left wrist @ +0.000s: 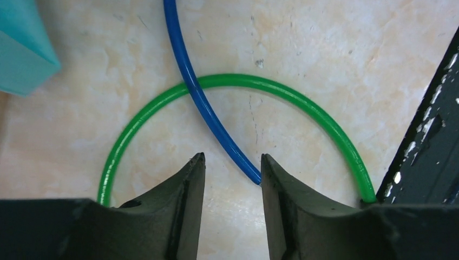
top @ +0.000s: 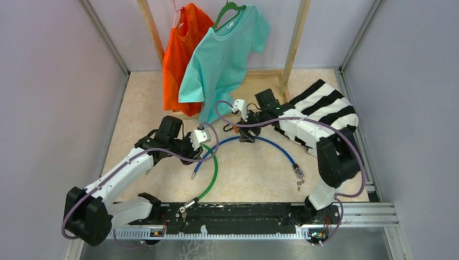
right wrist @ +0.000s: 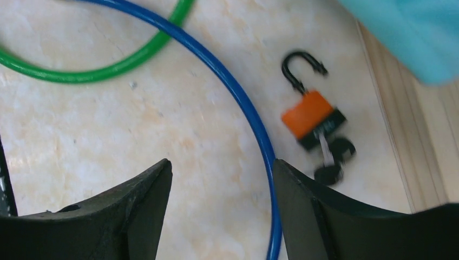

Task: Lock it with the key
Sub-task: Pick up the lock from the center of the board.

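An orange padlock [right wrist: 313,116] with its black shackle open lies on the marble floor, keys [right wrist: 333,162] stuck in its bottom; in the top view it shows small [top: 236,129] by the right gripper. A blue cable [top: 270,145] and a green cable [top: 212,173] arc across the floor and cross. My right gripper [right wrist: 222,165] is open and empty, hovering in front of the padlock with the blue cable [right wrist: 254,124] by its right finger. My left gripper [left wrist: 231,158] is open and empty above the blue cable [left wrist: 200,100] and green cable [left wrist: 281,92].
An orange shirt [top: 181,54] and a teal shirt [top: 224,57] hang on a wooden rack [top: 295,43] at the back. A black-and-white striped cloth [top: 325,105] lies under the right arm. A black rail [top: 233,214] runs along the near edge. Grey walls enclose the sides.
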{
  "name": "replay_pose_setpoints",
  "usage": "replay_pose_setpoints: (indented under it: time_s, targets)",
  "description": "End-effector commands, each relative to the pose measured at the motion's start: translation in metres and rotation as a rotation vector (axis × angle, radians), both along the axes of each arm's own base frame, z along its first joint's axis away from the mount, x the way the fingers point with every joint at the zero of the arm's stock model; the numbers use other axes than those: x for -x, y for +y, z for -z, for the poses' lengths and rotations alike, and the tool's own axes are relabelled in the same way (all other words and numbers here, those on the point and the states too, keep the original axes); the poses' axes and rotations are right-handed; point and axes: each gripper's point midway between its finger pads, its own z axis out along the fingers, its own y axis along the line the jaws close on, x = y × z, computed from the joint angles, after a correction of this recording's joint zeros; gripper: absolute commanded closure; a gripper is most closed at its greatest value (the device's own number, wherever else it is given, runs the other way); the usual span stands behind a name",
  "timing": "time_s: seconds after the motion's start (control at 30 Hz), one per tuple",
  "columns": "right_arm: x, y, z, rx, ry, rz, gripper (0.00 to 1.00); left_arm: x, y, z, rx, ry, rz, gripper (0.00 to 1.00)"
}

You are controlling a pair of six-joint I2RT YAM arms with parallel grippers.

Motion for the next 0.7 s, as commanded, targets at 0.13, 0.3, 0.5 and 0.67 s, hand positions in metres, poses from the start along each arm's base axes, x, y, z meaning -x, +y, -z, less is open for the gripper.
replay_pose_setpoints:
  time_s: [0.13, 0.3, 0.5, 0.67]
  targets:
    - [0.005, -0.107, -0.027, 0.115, -0.082, 0.261, 0.32, -0.014, -0.006, 0.046, -0.105, 0.033, -0.012, 0.41]
    - [0.034, -0.171, -0.005, 0.343, -0.045, 0.381, 0.31, -0.012, -0.004, 0.063, -0.158, 0.024, 0.011, 0.37]
    - [0.079, -0.218, 0.025, 0.536, -0.006, 0.445, 0.27, -0.015, 0.006, 0.073, -0.218, 0.02, -0.019, 0.31]
    - [0.107, -0.241, 0.048, 0.631, 0.063, 0.442, 0.26, -0.017, 0.005, 0.066, -0.2, -0.034, 0.003, 0.29]
